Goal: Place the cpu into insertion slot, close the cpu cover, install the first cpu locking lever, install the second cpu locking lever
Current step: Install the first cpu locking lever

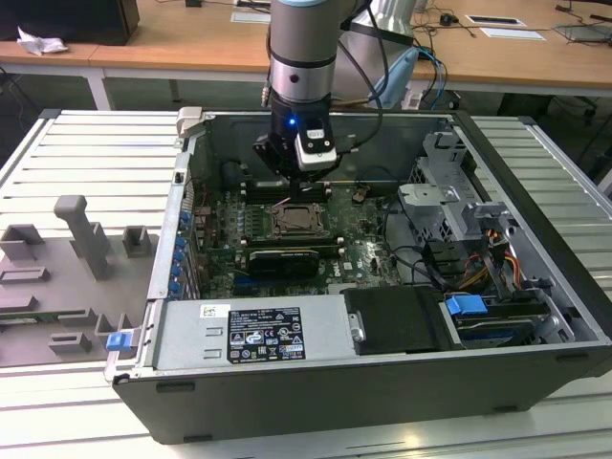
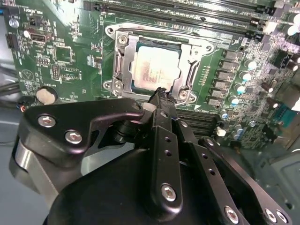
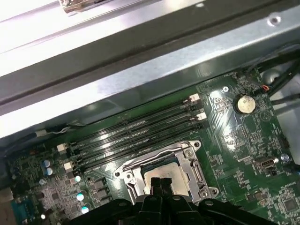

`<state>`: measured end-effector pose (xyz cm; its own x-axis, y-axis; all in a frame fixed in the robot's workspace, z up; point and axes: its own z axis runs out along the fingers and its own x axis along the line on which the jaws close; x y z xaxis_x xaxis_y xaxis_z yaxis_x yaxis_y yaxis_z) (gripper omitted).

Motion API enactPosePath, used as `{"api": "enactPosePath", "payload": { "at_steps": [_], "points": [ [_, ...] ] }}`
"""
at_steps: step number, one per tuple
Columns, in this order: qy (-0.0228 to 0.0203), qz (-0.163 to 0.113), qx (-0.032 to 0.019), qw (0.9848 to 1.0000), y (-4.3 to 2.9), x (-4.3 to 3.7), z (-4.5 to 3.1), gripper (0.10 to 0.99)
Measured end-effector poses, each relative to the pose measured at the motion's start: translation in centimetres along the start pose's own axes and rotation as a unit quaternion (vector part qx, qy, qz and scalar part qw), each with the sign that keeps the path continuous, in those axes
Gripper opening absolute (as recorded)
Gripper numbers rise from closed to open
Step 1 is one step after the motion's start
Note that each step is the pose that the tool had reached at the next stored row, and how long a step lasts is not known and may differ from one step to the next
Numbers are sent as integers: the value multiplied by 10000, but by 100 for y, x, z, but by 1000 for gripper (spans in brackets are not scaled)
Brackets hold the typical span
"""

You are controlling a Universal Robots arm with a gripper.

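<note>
Open case (image 1: 335,406) lying on the ribbed surface (image 1: 96,153), green board (image 2: 70,61) inside, and the hand (image 2: 161,93) hangs at one edge of the socket (image 1: 298,221), fingers pinched together on nothing I can see. The cover (image 2: 123,65) looks flat down, the chip (image 2: 154,65) seated and showing through its cut-out. Placing and closing look done; whether either lever is latched, I can't tell.

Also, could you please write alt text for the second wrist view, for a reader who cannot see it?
The black gripper, shut, points at the edge of the insertion slot on a green motherboard. The cpu sits inside, the cpu cover lying flat around it.
</note>
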<state>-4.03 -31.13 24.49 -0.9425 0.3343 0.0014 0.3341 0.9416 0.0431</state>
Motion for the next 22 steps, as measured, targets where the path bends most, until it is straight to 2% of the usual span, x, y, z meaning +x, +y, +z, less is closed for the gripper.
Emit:
{"api": "enactPosePath", "payload": {
  "at_steps": [2, 5, 6, 10, 14, 16, 17, 18, 20, 21, 22],
  "points": [
    [7, -165, 0, 9999, 0, 0, 0, 106],
    [22, -525, 0, 9986, 0, 0, 2, 106],
    [29, -690, 1, 9976, -1, 0, 4, 106],
    [29, -1034, -4, 9946, -1, 0, 8, 106],
    [4, -1155, -89, 9933, -1, 0, 9, 106],
    [-12, -1286, -108, 9916, 0, 0, 10, 106],
    [-17, -1374, -112, 9904, 0, -1, 11, 106],
    [-23, -1534, -116, 9881, -1, 0, 17, 106],
    [-31, -1725, -119, 9849, -2, 0, 22, 106],
    [-49, -1959, -127, 9805, -2, 0, 30, 106],
    [-58, -2072, -130, 9782, -2, 0, 34, 106]
  ]
}}
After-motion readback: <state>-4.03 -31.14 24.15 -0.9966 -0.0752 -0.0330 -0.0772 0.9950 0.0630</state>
